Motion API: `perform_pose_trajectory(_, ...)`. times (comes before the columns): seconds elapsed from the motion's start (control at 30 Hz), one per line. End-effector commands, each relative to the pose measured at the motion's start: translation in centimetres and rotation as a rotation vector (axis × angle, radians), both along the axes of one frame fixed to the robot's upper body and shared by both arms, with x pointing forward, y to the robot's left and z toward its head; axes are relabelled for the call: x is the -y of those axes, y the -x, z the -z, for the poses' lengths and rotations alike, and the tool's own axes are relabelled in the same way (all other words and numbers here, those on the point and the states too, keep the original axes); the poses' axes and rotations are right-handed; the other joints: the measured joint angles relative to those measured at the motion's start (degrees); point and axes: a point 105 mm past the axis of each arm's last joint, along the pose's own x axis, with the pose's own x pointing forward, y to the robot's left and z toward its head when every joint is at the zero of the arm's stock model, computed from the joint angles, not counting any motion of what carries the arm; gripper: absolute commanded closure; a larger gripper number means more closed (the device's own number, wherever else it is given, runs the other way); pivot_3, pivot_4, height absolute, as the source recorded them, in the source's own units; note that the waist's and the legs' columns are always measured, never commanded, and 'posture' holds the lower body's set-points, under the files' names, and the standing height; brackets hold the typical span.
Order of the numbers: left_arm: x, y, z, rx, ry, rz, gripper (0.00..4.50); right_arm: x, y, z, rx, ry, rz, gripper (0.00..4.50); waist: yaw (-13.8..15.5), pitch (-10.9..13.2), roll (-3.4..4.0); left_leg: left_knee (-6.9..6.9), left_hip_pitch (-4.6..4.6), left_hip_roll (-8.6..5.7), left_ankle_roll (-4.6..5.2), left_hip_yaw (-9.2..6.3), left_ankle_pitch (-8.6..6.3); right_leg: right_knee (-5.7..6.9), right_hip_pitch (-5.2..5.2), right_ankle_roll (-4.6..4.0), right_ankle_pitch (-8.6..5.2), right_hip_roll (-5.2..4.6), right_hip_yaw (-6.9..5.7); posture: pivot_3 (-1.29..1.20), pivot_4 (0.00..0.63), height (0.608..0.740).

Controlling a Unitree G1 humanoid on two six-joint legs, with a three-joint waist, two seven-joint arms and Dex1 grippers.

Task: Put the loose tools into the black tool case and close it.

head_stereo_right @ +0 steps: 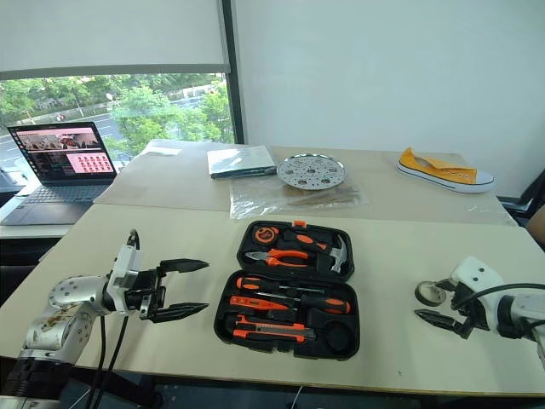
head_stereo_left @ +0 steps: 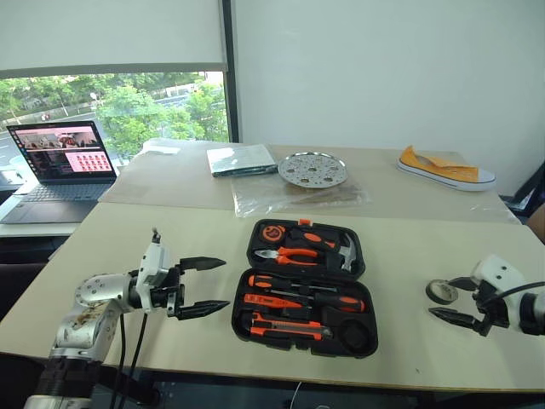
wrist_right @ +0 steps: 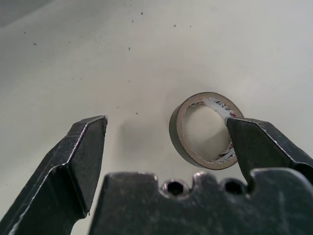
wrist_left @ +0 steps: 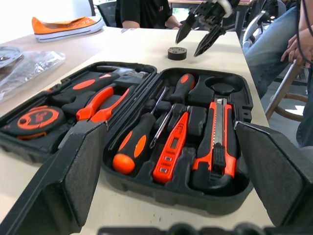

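Tape roll point(wrist_right: 205, 129) on table, beside one fingertip of right end effector point(wrist_right: 166, 129), spread wide, empty.

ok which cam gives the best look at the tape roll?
Right wrist view: the tape roll sits close up between the open jaws, lying flat on the table. Both eye views show it small beside the right gripper; the left wrist view shows it far beyond the tool case.

The left end effector point(head_stereo_left: 209, 285) is formed of two tapered black fingers on a white housing; a silver, scuffed forearm and black cables are seen behind. The right end effector point(head_stereo_left: 450, 299) is built likewise.
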Motion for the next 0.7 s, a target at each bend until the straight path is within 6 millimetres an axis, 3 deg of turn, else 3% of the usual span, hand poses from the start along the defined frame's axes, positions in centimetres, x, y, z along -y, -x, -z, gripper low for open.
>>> perform_pose_trajectory(0.03,0.9,0.5,-0.7,0.031,-0.003,0.054,0.0,-0.2,-0.7,0.2,-0.01,0.006,-0.033,1.1,-0.06,0.0,0.0,0.02,0.01,0.01,0.0,0.0,0.0,0.01,0.01,0.01,0.0,0.0,0.0,0.0,0.15,0.74)
perform_pose_trajectory(0.1,1.1,0.6,-0.7,0.031,-0.011,0.071,0.0,-0.3,-0.8,0.7,-0.027,0.008,-0.038,1.48,-0.09,0.0,0.01,0.03,0.01,0.01,-0.02,0.01,0.01,0.02,0.01,0.01,0.0,0.0,0.01,0.0,0.15,0.74)
perform_pose_trajectory(0.13,1.1,0.7,-0.7,0.033,-0.011,0.074,0.0,-0.2,-0.9,0.7,-0.026,0.015,-0.04,2.06,-0.01,0.0,0.01,0.04,0.02,0.01,-0.02,0.01,0.01,0.04,0.02,0.02,-0.01,-0.01,0.01,0.0,0.15,0.74)
perform_pose_trajectory(0.17,1.1,0.6,-0.7,0.034,-0.01,0.073,0.0,-0.2,-0.9,0.6,-0.026,0.018,-0.041,2.14,-0.01,0.01,0.02,0.06,0.01,0.02,-0.03,0.01,0.02,0.04,0.02,0.02,0.0,-0.02,-0.01,0.0,0.15,0.74)
perform_pose_trajectory(0.33,1.2,0.7,-0.6,0.029,-0.009,0.076,0.0,0.4,-1.1,-0.1,-0.009,0.047,-0.049,3.83,-0.13,0.02,0.03,0.08,0.01,0.03,-0.05,0.02,0.03,0.08,0.02,0.02,0.0,-0.03,0.0,0.0,0.15,0.74)
perform_pose_trajectory(0.4,1.3,0.7,-0.5,0.025,-0.012,0.08,0.0,-0.3,-1.2,-1.1,0.022,0.037,-0.112,4.48,-0.15,0.02,0.04,0.08,0.02,0.03,-0.07,0.02,0.04,0.09,0.02,0.02,0.0,-0.02,0.0,0.0,0.15,0.74)
perform_pose_trajectory(0.47,1.3,0.8,-0.4,0.024,-0.012,0.082,0.0,-1.3,-1.1,-2.1,0.054,0.007,-0.183,4.48,-0.22,0.03,0.06,0.08,0.03,0.03,-0.08,0.02,0.04,0.1,0.02,0.02,0.0,-0.02,0.0,0.0,0.15,0.74)
perform_pose_trajectory(0.53,1.4,0.8,-0.4,0.023,-0.012,0.084,0.0,-3.8,-0.2,-3.5,0.049,-0.07,-0.324,4.48,-0.35,0.04,0.07,0.08,0.04,0.04,-0.09,0.02,0.05,0.1,0.02,0.02,0.0,-0.01,0.0,0.0,0.15,0.74)
perform_pose_trajectory(0.63,1.3,1.0,-0.1,0.015,-0.021,0.091,0.0,-11.8,2.3,-7.2,0.033,-0.305,-0.598,4.48,-0.69,0.17,0.29,0.07,0.05,0.07,-0.13,-0.01,0.07,0.15,0.01,0.02,0.0,-0.02,0.01,0.0,0.15,0.74)
perform_pose_trajectory(0.7,1.3,1.0,0.2,0.01,-0.023,0.092,0.0,-15.9,4.3,-7.1,-0.05,-0.36,-0.697,4.48,-1.03,0.18,0.3,0.04,0.1,0.16,-0.22,-0.08,0.11,0.23,-0.03,-0.02,0.01,-0.02,0.07,0.0,0.15,0.74)
